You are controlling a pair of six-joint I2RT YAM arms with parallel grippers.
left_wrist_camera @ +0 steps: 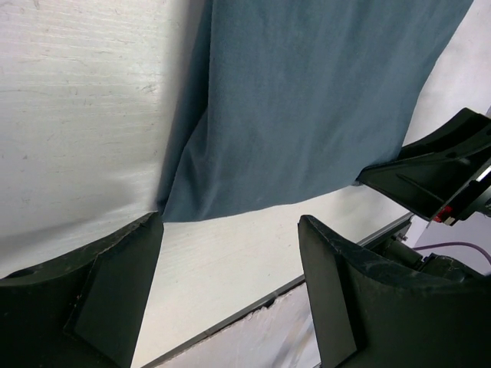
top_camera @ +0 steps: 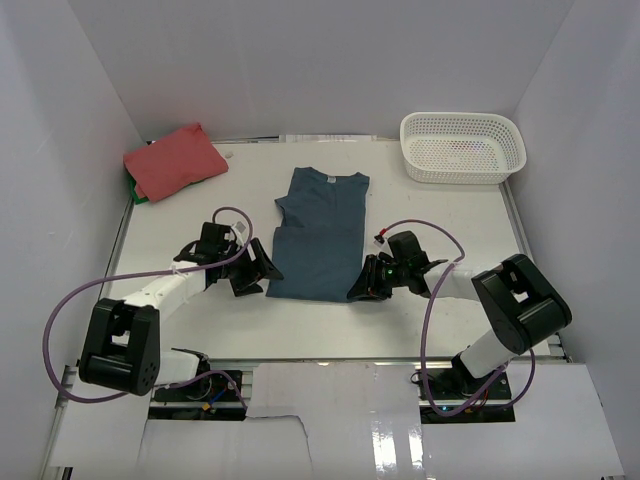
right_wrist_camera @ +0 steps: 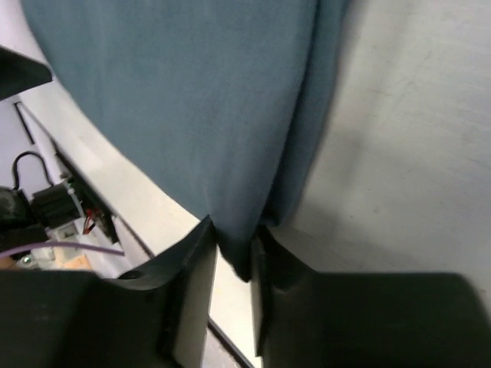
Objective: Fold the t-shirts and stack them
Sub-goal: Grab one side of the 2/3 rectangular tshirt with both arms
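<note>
**Right pincer has the hem corner, left one does not yet**

The table carries everything. The blue tee lies flat in its middle, already narrowed, sleeves turned in. Its long axis runs straight away from the arm bases: collar at the far end, hem at the near end. The basket stands far right of the blue tee, well apart. The red tee sits folded far left of it, also well apart.

Both pincers are at the near hem of the blue tee, one at each corner. The right pincer has its jaws drawn close, with the right hem corner clamped between them. The left pincer has its jaws wide apart and holds nothing. The left hem corner lies just ahead of it, almost touching one finger, but not between the jaws.

I judge the next fold goes along the long axis, hem toward collar. For this the left pincer must first move a little forward and close on its corner.
</note>
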